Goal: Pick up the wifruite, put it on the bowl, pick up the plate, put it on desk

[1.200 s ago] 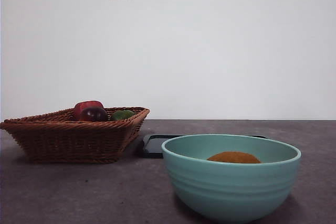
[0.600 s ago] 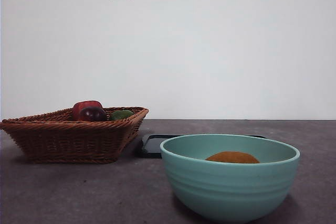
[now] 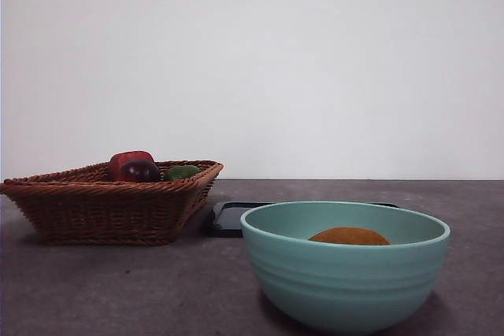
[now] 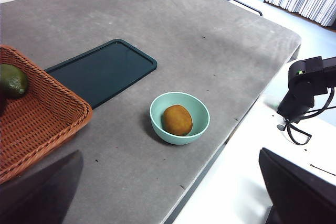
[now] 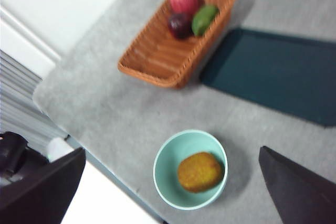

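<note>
The wifruite [image 4: 177,120] is seen resting inside the bowl [image 4: 157,124] on the desk [image 4: 210,40] — so that step is judged done — while both grippers, jaws spread wide and empty, are held high above, the dark plate [image 4: 102,69] apparently untouched.

The wifruite [image 4: 177,119], orange-brown and matte, lay on its side inside the bowl [image 4: 156,126]. The bowl, deep, teal-green and ridged, stood upright on the desk [image 4: 210,45] near its edge. The dark flat rectangular plate [image 4: 100,69] lay on the desk beyond it.
</note>
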`<state>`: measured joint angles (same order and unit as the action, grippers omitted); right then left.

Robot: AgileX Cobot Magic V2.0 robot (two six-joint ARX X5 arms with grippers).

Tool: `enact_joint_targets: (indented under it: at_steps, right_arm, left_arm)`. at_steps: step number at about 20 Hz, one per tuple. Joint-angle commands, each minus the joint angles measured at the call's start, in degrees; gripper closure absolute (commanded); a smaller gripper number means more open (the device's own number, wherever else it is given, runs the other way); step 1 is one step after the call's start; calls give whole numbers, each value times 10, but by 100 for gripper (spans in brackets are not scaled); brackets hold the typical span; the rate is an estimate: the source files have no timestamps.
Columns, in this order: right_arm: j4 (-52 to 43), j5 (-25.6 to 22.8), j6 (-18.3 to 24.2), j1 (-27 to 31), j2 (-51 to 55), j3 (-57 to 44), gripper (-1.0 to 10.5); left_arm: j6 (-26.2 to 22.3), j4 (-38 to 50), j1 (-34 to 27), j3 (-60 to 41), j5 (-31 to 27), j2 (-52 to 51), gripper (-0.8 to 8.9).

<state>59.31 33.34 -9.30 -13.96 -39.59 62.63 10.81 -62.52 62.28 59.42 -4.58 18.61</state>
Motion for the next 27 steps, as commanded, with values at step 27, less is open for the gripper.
enact_joint_targets:
  at_steps: [27]
  right_arm:
    - [24,-259,8,-221,-502,11,351]
  left_arm:
    - [-9,8,6,5,-2,0,279]
